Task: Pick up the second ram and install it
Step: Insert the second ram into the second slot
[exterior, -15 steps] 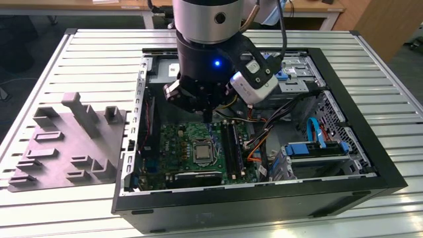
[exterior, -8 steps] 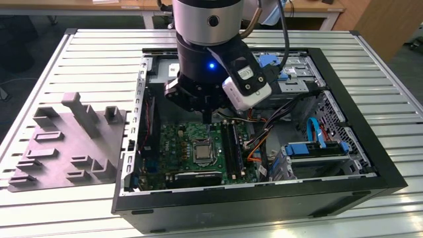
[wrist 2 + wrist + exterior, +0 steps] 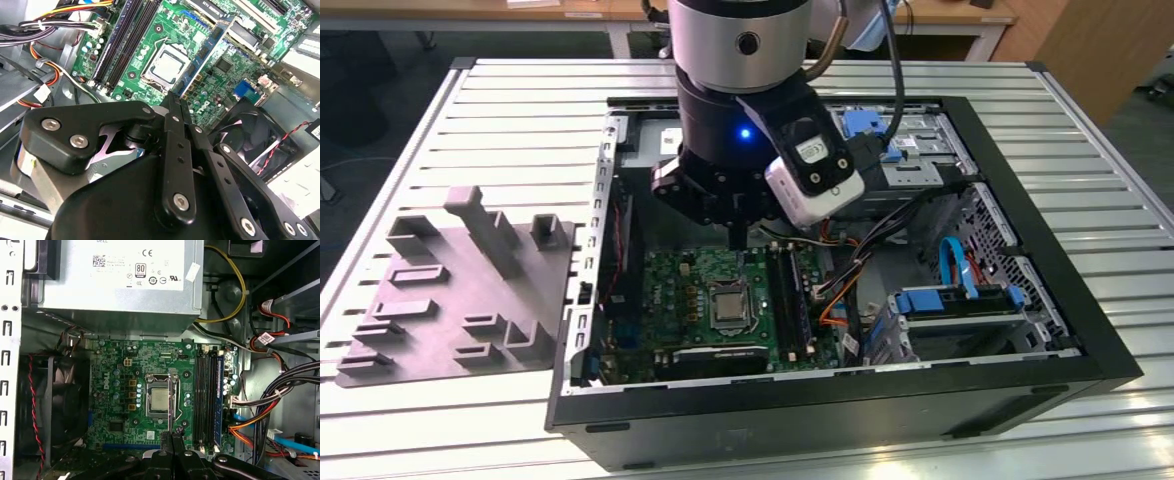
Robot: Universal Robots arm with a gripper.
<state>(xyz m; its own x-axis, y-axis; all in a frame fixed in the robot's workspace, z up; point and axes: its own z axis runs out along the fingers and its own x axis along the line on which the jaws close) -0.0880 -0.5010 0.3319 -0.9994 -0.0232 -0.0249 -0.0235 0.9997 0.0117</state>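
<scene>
My black jointed gripper (image 3: 175,100) is pinched tight on the long blue second ram (image 3: 202,54), poised above the green circuit board (image 3: 120,390) near its processor socket (image 3: 159,400). Transport step, I judge; seating needs alignment with a free black slot strip (image 3: 199,400).

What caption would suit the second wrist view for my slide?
Gripper holding the second ram over the green circuit board.

case (image 3: 854,400) 1 | tray (image 3: 440,335) 1 | fan (image 3: 65,405) 1 | slots (image 3: 207,400) perhaps 4
</scene>
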